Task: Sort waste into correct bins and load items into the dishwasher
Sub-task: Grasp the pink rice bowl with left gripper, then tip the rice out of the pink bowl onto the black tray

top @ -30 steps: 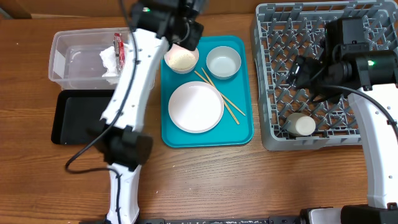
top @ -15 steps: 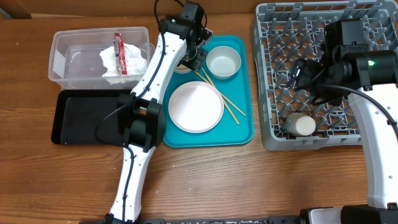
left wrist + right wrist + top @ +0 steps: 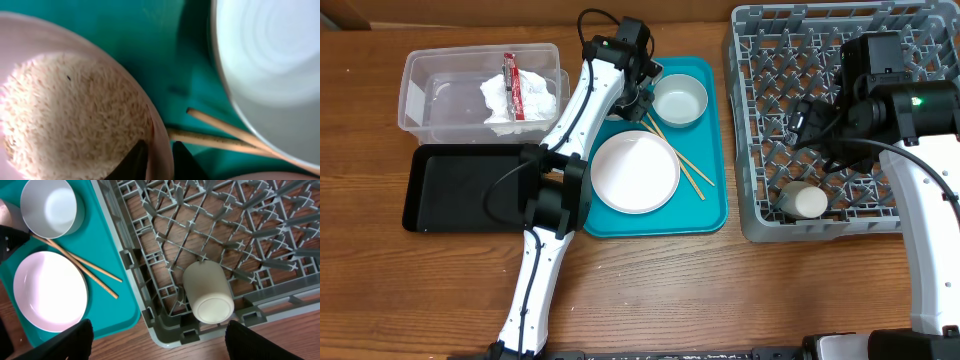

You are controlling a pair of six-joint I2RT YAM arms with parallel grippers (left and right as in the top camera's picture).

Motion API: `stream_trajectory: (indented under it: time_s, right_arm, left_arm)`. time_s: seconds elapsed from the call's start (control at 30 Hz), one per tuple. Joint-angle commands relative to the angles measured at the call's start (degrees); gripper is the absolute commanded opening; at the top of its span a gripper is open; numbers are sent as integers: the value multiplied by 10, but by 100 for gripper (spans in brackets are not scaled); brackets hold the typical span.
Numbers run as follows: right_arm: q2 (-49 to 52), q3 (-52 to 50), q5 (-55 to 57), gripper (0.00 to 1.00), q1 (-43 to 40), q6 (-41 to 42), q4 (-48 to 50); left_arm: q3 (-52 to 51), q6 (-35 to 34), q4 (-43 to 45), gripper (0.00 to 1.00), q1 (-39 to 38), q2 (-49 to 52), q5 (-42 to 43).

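pinching rice bowl (image 3: 75, 115) rim, left tool (image 3: 159, 146); bowl mostly hidden overhead; right tool (image 3: 159, 330) spread.

Surface: we see a brown wooden surface (image 3: 650, 290), its grain running side to side | Near edge: we note a dark strip (image 3: 670, 354) with small white marks, unreadable | Light: we find it even, with soft shadows
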Motion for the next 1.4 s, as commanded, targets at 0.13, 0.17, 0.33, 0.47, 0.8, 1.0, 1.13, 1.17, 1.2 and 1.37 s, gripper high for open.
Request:
stream_trajectory:
  time_s: [0.13, 0.17, 0.33, 0.47, 0.8, 1.0, 1.13, 1.17, 1.2, 1.37]
  right_arm:
    - [-2, 7, 10, 86, 3, -9, 1]
    - [-2, 7, 10, 86, 3, -10, 1]
    - [-2, 7, 10, 86, 3, -10, 1]
    - [-2, 7, 16, 86, 3, -10, 1]
    - [-2, 7, 16, 87, 3, -14, 0]
    - [-2, 7, 16, 87, 3, -16, -7]
    - [-2, 7, 16, 87, 3, -27, -12]
    - [-2, 7, 16, 87, 3, -27, -13]
    - [-2, 7, 16, 87, 3, -27, -13]
    - [-2, 7, 16, 89, 3, -27, -12]
  left_arm:
    - [4, -14, 4, 4, 2, 6, -2]
    - [6, -20, 2, 4, 2, 5, -4]
    - [50, -51, -41, 4, 3, 4, -4]
    - [140, -75, -112, 4, 4, 4, -4]
    - [369, -124, -277, 4, 29, -14, 41]
    - [290, -145, -277, 4, 40, -103, 73]
    - [167, -161, -277, 4, 44, -188, 33]
    - [125, -167, -277, 4, 47, -216, 18]
    - [90, -169, -277, 4, 51, -241, 12]
    - [-68, -169, -277, 4, 96, -352, 47]
